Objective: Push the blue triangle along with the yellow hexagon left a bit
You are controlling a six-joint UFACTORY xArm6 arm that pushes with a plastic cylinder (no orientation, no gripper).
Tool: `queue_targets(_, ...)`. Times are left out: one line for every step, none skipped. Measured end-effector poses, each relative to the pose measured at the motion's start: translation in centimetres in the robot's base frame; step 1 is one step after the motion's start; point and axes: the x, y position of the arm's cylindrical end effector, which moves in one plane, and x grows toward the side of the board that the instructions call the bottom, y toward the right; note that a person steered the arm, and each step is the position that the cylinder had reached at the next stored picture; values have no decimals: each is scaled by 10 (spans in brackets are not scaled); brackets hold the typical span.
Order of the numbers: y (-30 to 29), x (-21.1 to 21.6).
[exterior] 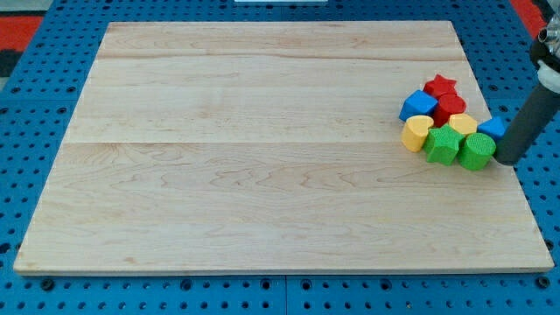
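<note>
Camera view: my tip [507,161] rests at the board's [262,175] right edge, touching the blue triangle [493,128] from the right. No jaws on this rig, just the rod. The yellow hexagon [463,123] sits just left of it, packed among a red star [441,85], red block [451,106], blue block [418,106], yellow heart [416,133], green star [444,144] and green cylinder [476,150]. Left of the cluster the board lies open.

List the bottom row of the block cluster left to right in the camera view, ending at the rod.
yellow block → green block → green cylinder → my tip, just right of the green cylinder, with the blue triangle right above it.
</note>
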Motion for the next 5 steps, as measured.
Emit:
queue_targets(-5, -5)
queue_targets(-17, -7)
queue_targets(-25, -7)
queue_targets(-17, -7)
queue_targets(18, -5)
